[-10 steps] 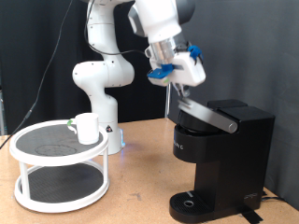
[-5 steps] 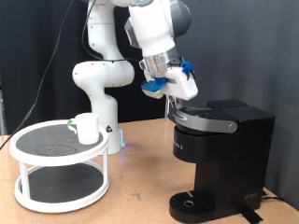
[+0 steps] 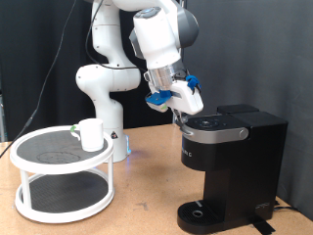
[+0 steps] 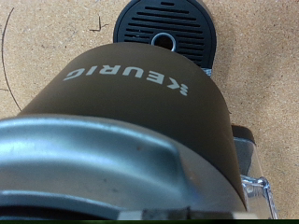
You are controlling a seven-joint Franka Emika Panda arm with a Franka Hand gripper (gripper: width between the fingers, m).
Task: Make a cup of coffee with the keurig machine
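Observation:
The black Keurig machine (image 3: 233,162) stands on the table at the exterior view's right, with its lid (image 3: 217,125) down flat. My gripper (image 3: 181,111) is at the lid's front edge, touching or just above it, and its fingers are closed. The wrist view looks down over the silver lid panel (image 4: 93,159), the machine's black front (image 4: 140,98) and the round drip base (image 4: 166,26). The white mug (image 3: 92,134) stands on the top shelf of a round white stand (image 3: 39,162) at the exterior view's left, far from the gripper.
A small green mark is on the mug's handle. The arm's white base (image 3: 106,93) stands behind the stand. The drip base (image 3: 201,213) holds nothing. A black curtain hangs behind.
The machine's lid has gone from tilted open to flat down. My gripper has moved down and towards the exterior view's left along with it.

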